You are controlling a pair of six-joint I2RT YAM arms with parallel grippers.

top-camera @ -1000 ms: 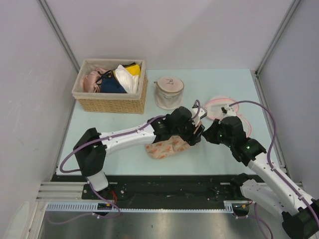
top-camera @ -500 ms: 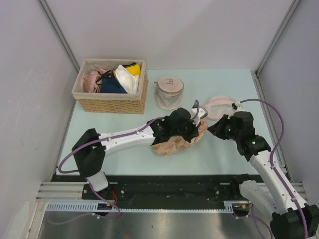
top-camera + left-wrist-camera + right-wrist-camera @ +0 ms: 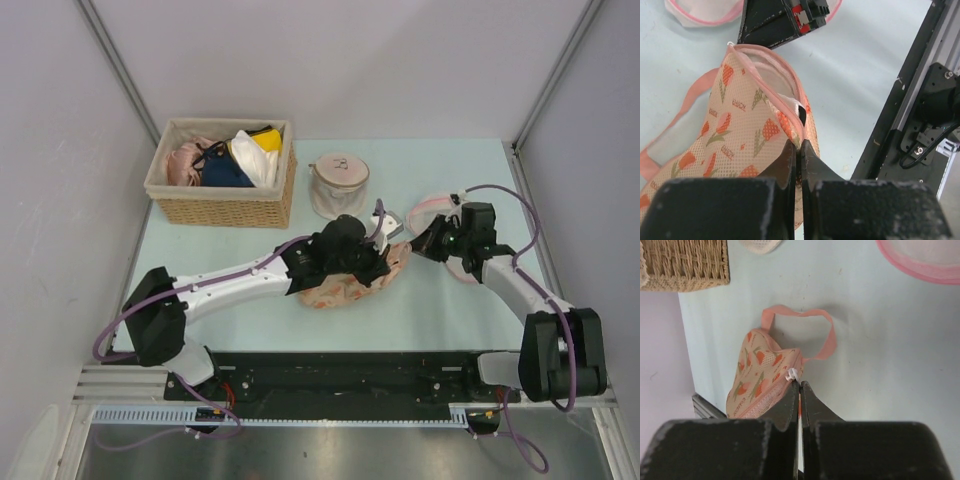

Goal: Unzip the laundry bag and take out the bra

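Top external view: the laundry bag [image 3: 340, 288] lies partly unzipped on the table [image 3: 430, 312]. Clamped together on its pink zipper edge is the left gripper [image 3: 799, 145]; the right gripper [image 3: 799, 385] pinches the white zipper pull [image 3: 792, 374]. Inside the opening shows the bra [image 3: 794, 104]. Beyond stand a cylindrical mesh bag [image 3: 338, 186] and a wicker basket [image 3: 222, 210].

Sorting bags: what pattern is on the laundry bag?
Laundry bag: cream, orange-red flower prints, pink zipper edge; best in left wrist view.

Laundry bag [image 3: 740, 125] — tiny printed words, legible as "ENJOY".
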